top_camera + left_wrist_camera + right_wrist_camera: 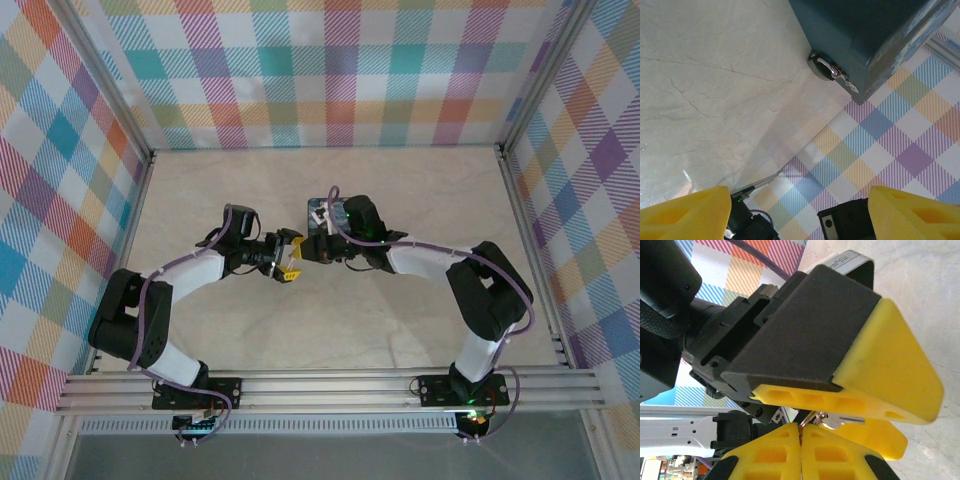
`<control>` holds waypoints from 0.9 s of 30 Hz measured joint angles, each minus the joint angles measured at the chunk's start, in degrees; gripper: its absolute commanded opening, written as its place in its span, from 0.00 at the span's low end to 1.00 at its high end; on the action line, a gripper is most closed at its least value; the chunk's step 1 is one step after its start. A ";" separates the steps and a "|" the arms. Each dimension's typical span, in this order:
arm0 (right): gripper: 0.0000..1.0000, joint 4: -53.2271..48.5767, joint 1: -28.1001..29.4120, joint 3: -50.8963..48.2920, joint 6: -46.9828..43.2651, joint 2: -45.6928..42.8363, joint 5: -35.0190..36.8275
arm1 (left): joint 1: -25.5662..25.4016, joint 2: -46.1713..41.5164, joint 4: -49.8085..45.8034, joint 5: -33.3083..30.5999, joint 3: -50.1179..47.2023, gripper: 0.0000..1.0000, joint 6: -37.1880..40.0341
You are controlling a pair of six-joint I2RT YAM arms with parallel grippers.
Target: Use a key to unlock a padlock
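Right gripper (800,436) is pinched tight on the key (832,418) at bottom centre. Left gripper (800,217) fingers are spread wide, probably to take it. Padlock (826,67) - my guess - is the dark, silver-looped lump at the box (875,35) corner, upper right.

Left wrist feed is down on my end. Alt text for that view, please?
A dark teal box sits top right with a small silver-and-black metal fitting, possibly a lock, at its lower-left corner, on a pale marbled table. The left gripper is wide open, yellow fingers in the bottom corners, plaid wall behind.
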 measured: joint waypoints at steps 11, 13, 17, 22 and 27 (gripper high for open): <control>0.07 2.49 0.15 -1.84 1.09 0.37 -0.92 | 0.20 -0.20 2.47 -0.09 -1.95 0.41 -1.79; 0.07 2.51 0.17 -2.14 1.14 0.37 -0.96 | 0.50 -0.20 2.69 -0.09 -1.95 0.36 -1.81; 0.07 2.54 0.17 -2.38 1.16 0.35 -1.36 | 0.74 -0.20 2.71 -0.07 -1.99 0.28 -1.77; 0.07 2.80 0.17 -2.67 1.16 0.37 -1.38 | 1.27 -0.20 2.62 -0.07 -2.01 0.21 -1.44; 0.07 3.10 0.17 -3.54 1.18 0.35 -1.38 | 1.90 -0.22 2.56 -0.07 -2.01 0.15 -0.94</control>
